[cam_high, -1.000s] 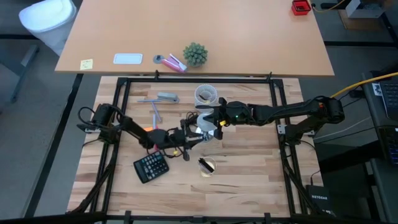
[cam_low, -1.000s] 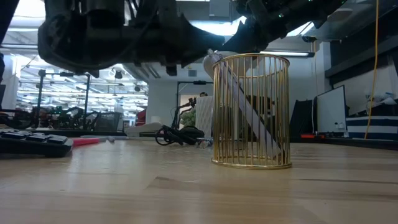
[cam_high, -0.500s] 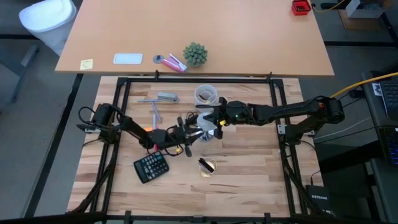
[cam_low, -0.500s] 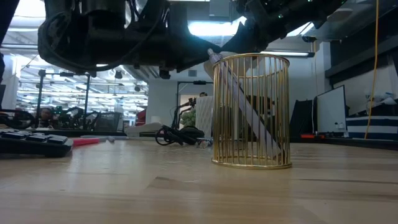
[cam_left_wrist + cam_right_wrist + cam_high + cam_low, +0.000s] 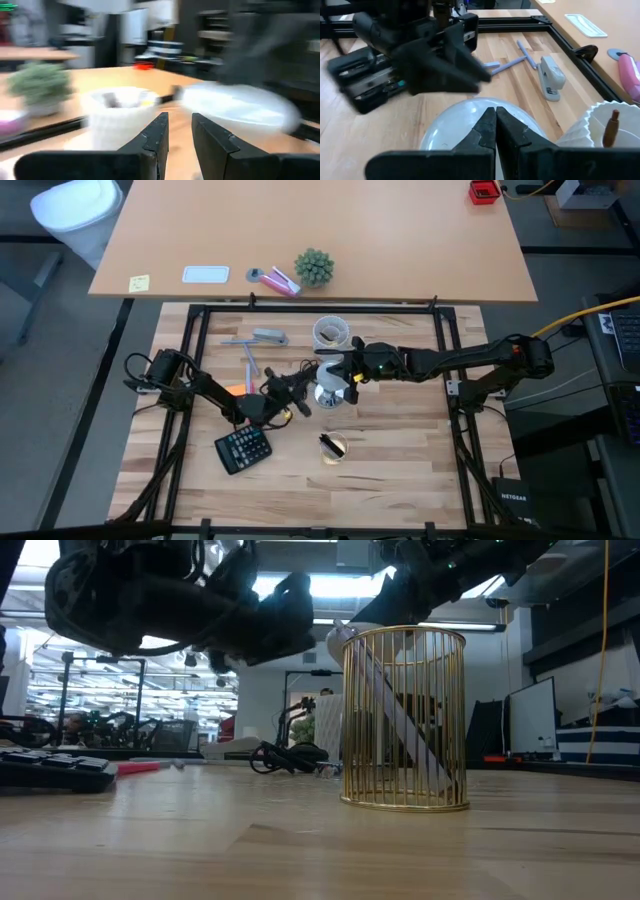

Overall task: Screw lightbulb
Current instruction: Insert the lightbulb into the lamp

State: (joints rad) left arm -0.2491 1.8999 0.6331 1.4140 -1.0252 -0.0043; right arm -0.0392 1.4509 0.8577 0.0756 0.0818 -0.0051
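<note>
Lamp, look: the lamp's shade shows as a small white rounded shape from above. In the right wrist view it is a smooth, glossy white dome [image 5: 450, 130]. The lightbulb is not seen.
Lamp, place: near the middle of the table [image 5: 400, 465], between the tips of the two arms. It lies below the pleated white paper cup [image 5: 331, 332] in the high view, with the gold wire holder [image 5: 333, 446] further down and well apart.
Right hand: the right hand [image 5: 330, 376] reaches in from the right and sits directly over the shade. Its fingers [image 5: 485, 127] are pressed together above the dome. Whether the tips touch the shade cannot be told.
Left hand: the left hand [image 5: 303, 383] is just to the left of the lamp and apart from it. Its fingers [image 5: 157, 135] stand a narrow gap apart with nothing between them.
Calculator: the black calculator [image 5: 243, 448] lies tilted beside the left arm.
Stapler: the grey stapler [image 5: 268, 337] lies left of the paper cup.
Low view: the gold wire holder [image 5: 404, 718] stands upright with a pale stick leaning inside it.
</note>
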